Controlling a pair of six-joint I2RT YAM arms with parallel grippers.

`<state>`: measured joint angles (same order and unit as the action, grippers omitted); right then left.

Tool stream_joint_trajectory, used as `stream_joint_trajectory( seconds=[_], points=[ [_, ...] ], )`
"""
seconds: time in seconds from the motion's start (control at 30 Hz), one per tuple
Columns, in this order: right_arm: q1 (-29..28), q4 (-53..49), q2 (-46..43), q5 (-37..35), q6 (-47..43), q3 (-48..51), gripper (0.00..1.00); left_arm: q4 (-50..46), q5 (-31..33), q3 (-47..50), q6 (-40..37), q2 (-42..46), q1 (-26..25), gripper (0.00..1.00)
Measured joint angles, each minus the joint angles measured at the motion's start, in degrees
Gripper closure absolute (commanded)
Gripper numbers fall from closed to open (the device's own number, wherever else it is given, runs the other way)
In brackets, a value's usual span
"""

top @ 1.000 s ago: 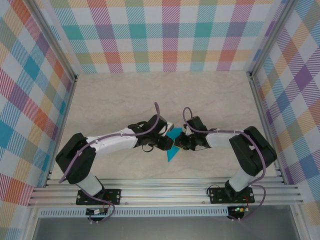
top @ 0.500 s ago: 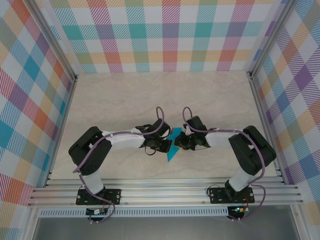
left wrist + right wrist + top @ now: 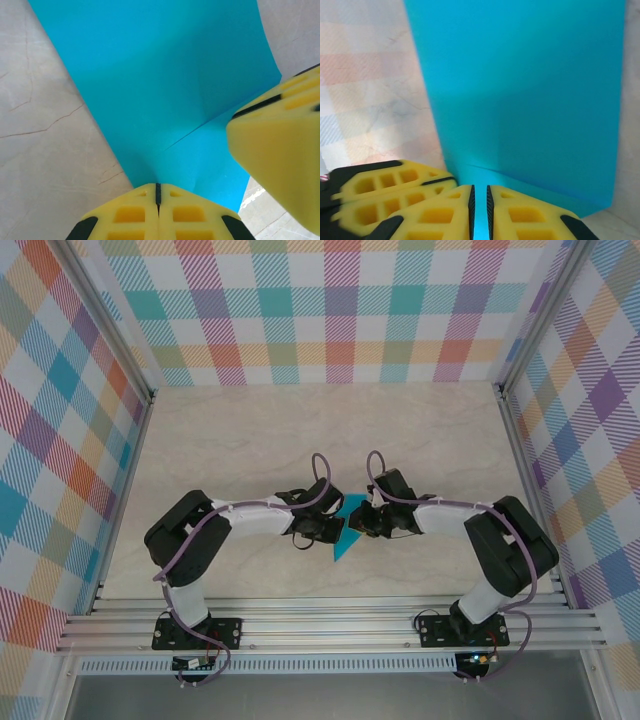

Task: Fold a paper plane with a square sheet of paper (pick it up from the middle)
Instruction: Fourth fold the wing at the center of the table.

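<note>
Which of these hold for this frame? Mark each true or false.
1. The left gripper is shut on the paper. True.
2. The right gripper is wide open. False: its fingers are closed on the paper's edge.
3. The paper is red. False: it is teal-blue.
4. A crease shows in the paper. True.
5. The paper lies by the back wall. False: it is in the middle of the table, between the two grippers.
</note>
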<state>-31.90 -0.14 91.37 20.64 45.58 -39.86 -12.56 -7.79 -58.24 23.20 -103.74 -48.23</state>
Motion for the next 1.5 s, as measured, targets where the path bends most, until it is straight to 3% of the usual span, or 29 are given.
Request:
stream_joint_trajectory(
  seconds=[0.57,0.8,1.1,1.3,1.5],
  points=[
    [3.4,0.0,1.6,-1.1,-1.6,1.0,0.83,0.5,0.0,0.3,0.0,0.2,0.0,1.0],
    [4.0,-0.8,-1.6,-0.6,-2.6,1.0,0.82,0.5,0.0,0.4,0.0,0.2,0.0,1.0],
    [4.3,0.4,1.6,0.0,-2.8,1.8,0.83,0.5,-0.1,0.4,0.0,0.2,0.0,1.0],
    [4.4,-1.9,0.3,-0.7,-3.3,1.1,0.74,-0.2,0.3,0.4,0.0,0.8,0.0,0.97],
    [4.3,-6.4,-6.7,-3.0,-4.0,1.2,0.66,-3.4,1.0,0.3,0.0,4.0,0.0,0.92]
  ],
)
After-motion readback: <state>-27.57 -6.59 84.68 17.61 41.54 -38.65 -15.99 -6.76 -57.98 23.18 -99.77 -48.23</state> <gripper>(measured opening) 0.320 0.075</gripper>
